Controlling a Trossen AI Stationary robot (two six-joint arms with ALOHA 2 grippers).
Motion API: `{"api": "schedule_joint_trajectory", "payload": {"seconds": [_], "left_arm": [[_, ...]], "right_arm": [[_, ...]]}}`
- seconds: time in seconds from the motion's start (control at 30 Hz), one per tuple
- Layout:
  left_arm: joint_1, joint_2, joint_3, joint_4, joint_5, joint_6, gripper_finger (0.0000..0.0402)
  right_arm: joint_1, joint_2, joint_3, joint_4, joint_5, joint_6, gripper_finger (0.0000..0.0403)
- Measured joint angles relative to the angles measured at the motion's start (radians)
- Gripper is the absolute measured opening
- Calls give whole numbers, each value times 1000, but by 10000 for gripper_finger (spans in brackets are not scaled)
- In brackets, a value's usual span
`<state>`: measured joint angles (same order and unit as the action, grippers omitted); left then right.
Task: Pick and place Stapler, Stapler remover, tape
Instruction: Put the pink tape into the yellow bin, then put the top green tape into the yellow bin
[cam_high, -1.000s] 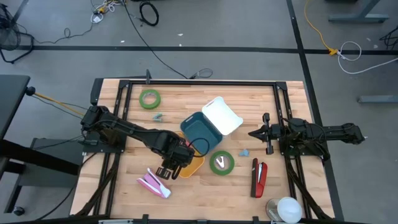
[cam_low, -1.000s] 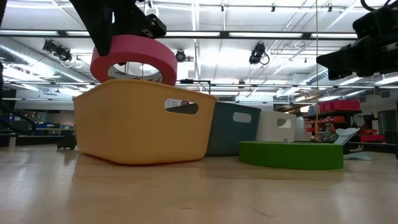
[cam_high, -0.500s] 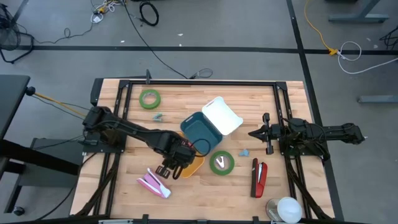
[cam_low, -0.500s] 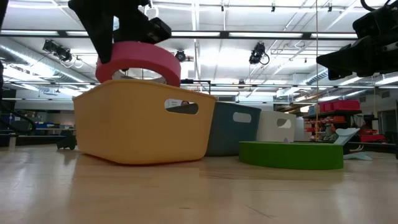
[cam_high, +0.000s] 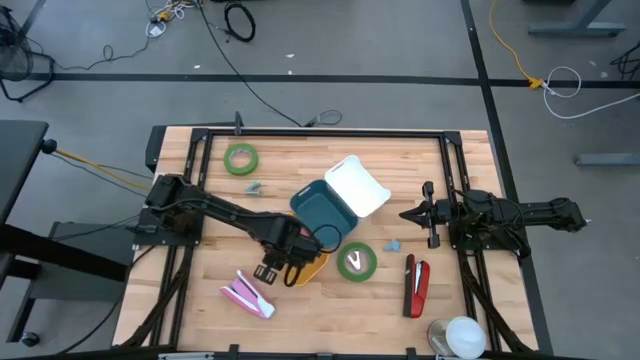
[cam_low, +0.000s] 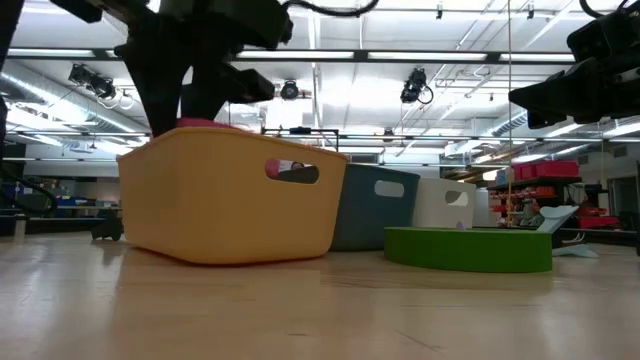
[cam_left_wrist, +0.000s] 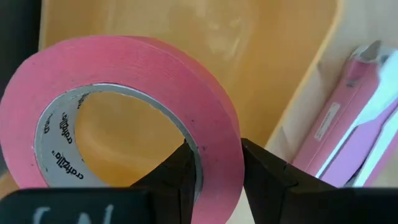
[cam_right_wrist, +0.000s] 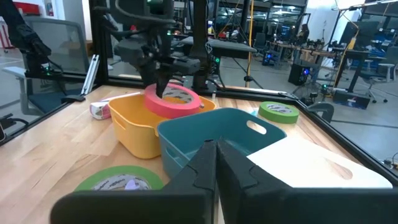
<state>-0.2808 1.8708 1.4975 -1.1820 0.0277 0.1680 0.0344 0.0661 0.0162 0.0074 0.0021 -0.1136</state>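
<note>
My left gripper (cam_high: 283, 262) is shut on a pink tape roll (cam_left_wrist: 124, 112) and has it down inside the yellow bin (cam_high: 312, 266). In the low view only a strip of the pink tape roll (cam_low: 200, 123) shows above the yellow bin's (cam_low: 230, 200) rim. A pink stapler (cam_high: 248, 294) lies flat on the table beside that bin. A red stapler (cam_high: 417, 284), two green tape rolls (cam_high: 240, 158) (cam_high: 356, 261) and two small blue-grey staple removers (cam_high: 254, 186) (cam_high: 393, 244) also lie on the table. My right gripper (cam_high: 425, 213) waits shut near the table's right edge. My left gripper pinches the pink roll's wall (cam_left_wrist: 217, 146) between its two fingers, one finger (cam_left_wrist: 183, 168) inside the hole and the other (cam_left_wrist: 264, 171) outside. The fingers come from above, pointing down. The roll sits tilted within the yellow bin; whether it touches the bin's floor is hidden.
A teal bin (cam_high: 325, 210) and a white bin (cam_high: 357, 185) stand in a row behind the yellow one. A white round object (cam_high: 462, 335) sits at the near right corner. Bare wood lies along the table's left and far sides.
My left gripper has gone down with the pink tape roll, from above the yellow bin's rim to inside the bin, shifting slightly toward the table's right. The roll has stayed in its hold.
</note>
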Motion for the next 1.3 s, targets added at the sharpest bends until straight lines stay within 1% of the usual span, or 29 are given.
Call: {"api": "schedule_joint_trajectory", "payload": {"seconds": [0.33,0.47,0.57,0.8,0.93,1.13,1.3], "left_arm": [[15,11,0,-24,-16,0,117],[15,11,0,-33,-16,0,124],[15,11,0,-33,-16,0,137],[15,10,0,-45,-16,1,188],[15,10,0,-53,-8,1,209],[15,-10,1,-92,-5,0,217],[16,-66,1,-137,-7,1,218]], "right_arm": [[0,0,0,0,0,0,13],[0,0,0,0,0,0,13],[0,0,0,0,0,0,13],[0,0,0,0,0,0,13],[0,0,0,0,0,0,13],[0,0,0,0,0,0,13],[0,0,0,0,0,0,13]]}}
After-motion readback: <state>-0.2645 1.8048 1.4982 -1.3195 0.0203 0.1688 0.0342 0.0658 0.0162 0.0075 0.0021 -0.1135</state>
